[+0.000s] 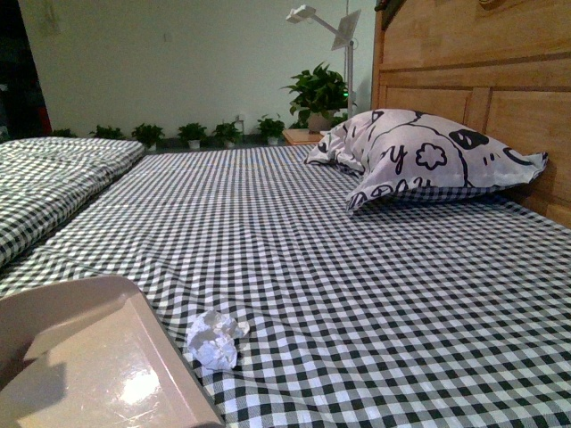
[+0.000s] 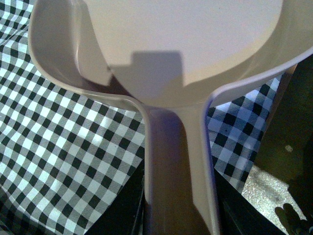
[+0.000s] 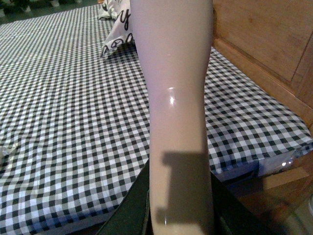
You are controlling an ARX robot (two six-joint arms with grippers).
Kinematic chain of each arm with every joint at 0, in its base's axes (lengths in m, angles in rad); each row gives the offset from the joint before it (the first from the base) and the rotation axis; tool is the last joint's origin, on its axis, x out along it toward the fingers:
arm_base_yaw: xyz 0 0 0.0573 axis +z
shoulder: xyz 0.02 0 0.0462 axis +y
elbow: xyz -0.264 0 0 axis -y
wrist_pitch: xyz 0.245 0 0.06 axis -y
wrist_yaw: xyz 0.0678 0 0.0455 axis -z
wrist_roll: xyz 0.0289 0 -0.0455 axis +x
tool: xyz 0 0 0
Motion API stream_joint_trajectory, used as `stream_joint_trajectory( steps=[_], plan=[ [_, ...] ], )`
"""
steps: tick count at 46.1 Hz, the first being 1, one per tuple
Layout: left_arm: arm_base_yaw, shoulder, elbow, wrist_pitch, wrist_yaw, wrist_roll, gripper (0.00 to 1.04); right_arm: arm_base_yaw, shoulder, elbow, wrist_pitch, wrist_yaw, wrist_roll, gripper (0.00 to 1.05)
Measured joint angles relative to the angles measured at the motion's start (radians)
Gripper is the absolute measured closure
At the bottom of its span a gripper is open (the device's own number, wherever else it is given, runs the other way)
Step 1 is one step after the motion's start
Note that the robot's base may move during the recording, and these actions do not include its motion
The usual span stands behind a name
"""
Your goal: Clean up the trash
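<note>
My left gripper [image 2: 178,218] clasps the dustpan [image 1: 89,357], lower left; the crumpled paper [image 1: 215,339] lies just beside its rim. My right gripper [image 3: 181,220] clasps a pale handle [image 3: 176,98].

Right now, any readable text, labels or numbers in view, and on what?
"y": black letter on the pillow.
Lettering along the pillow's lower edge: too creased to read.
Crumpled paper, dustpan, pale handle: no text.
</note>
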Motion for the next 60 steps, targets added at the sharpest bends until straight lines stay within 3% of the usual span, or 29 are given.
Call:
stream_joint_trajectory(
  steps=[58,60],
  plan=[
    [-0.024,0.022,-0.019,0.004,-0.001,0.001,0.77,0.000,0.000,0.000,0.000,0.001,0.000,0.85],
    [-0.024,0.022,-0.019,0.004,-0.001,0.001,0.77,0.012,0.017,0.012,-0.039,0.051,0.003,0.85]
  ],
)
